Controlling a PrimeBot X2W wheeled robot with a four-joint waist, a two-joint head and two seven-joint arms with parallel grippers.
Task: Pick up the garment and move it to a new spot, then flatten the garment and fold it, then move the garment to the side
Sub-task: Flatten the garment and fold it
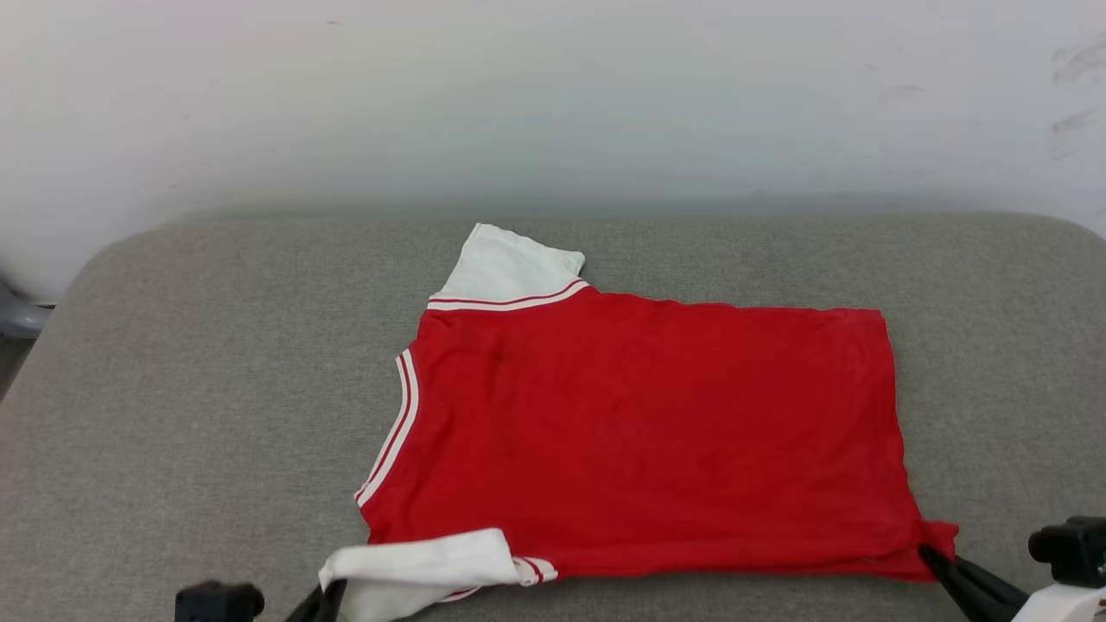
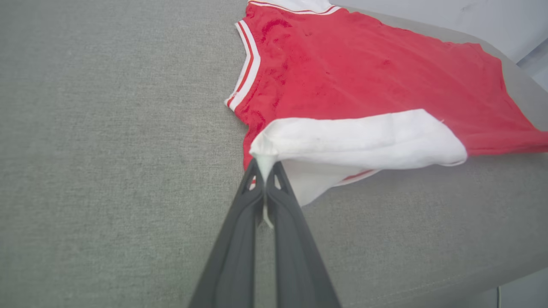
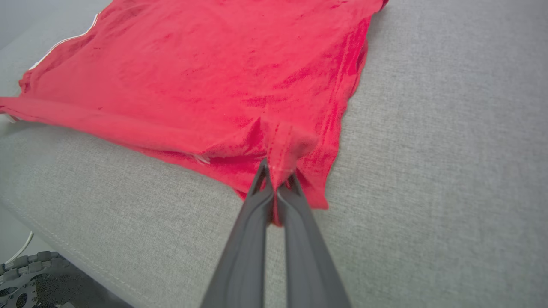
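Red garment [image 1: 657, 432], one, on grey cushion [image 1: 216, 389]: left fingers [image 2: 239, 239] pinch its sleeve [image 2: 355, 137], right fingers [image 3: 250, 244] its hem [image 3: 312, 184].

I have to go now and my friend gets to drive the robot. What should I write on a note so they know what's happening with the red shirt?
Left gripper: shut, pinching the near white sleeve of the garment.
Right gripper: shut, pinching the red hem corner.
Garment: spread on the grey cushion, plain red side up, far sleeve lying flat.
Done: it looks laid out and mostly flattened.
Left: fold it, then move it to the side.
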